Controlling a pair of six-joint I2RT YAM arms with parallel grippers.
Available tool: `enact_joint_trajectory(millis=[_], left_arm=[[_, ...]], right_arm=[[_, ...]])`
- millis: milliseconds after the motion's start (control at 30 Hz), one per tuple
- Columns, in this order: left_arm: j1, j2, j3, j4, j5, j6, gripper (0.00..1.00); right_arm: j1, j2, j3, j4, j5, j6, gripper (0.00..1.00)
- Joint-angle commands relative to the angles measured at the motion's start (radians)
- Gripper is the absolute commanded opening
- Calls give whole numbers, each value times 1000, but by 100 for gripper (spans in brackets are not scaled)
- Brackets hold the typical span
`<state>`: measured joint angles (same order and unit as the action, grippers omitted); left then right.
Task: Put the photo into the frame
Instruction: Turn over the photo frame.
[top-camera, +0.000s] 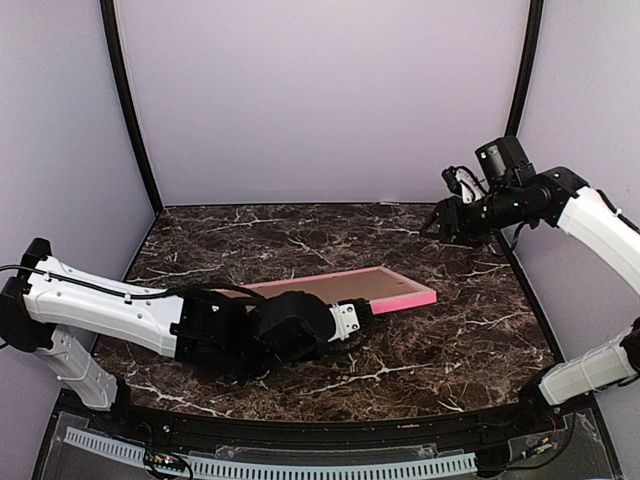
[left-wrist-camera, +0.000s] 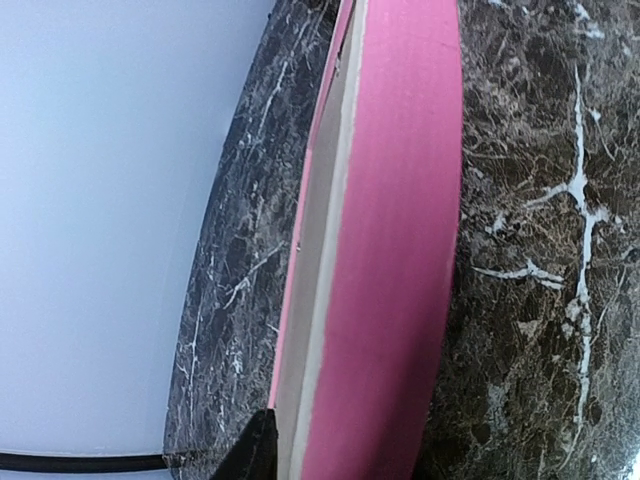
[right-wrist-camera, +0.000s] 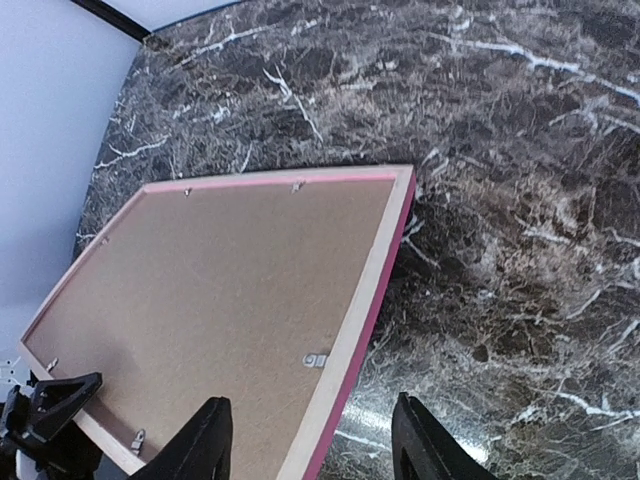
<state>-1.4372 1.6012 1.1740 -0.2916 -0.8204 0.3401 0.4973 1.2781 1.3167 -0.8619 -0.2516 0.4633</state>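
Held face down above the tabletop, the frame shows its brown backing board clipped in, hiding any photo. At its near rail the left hand holds it. Well apart, the right hand hovers, fingers spread, empty.

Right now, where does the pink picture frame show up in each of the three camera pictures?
Top external: the frame is held above mid-table, slanting toward the right.
Left wrist: one pink rail seen close up, running bottom to top through the centre.
Right wrist: lower left, its back facing up, pale rail toward the middle.
Shared landmark: the dark marble table with white veins, under the frame in all three.
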Motion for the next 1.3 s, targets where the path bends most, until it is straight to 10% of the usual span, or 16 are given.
enact_joint_trajectory(millis=[0, 500, 700, 1267], left_arm=[[4, -140, 107, -45, 29, -16, 0], [247, -374, 330, -314, 479, -122, 0], [334, -367, 413, -404, 631, -112, 0], [445, -185, 645, -586, 884, -25, 0]], right_arm=[[-16, -34, 81, -2, 32, -45, 57], [-13, -272, -137, 531, -204, -199, 71], [36, -233, -101, 510, -281, -355, 87], [150, -151, -54, 511, -313, -710, 86]])
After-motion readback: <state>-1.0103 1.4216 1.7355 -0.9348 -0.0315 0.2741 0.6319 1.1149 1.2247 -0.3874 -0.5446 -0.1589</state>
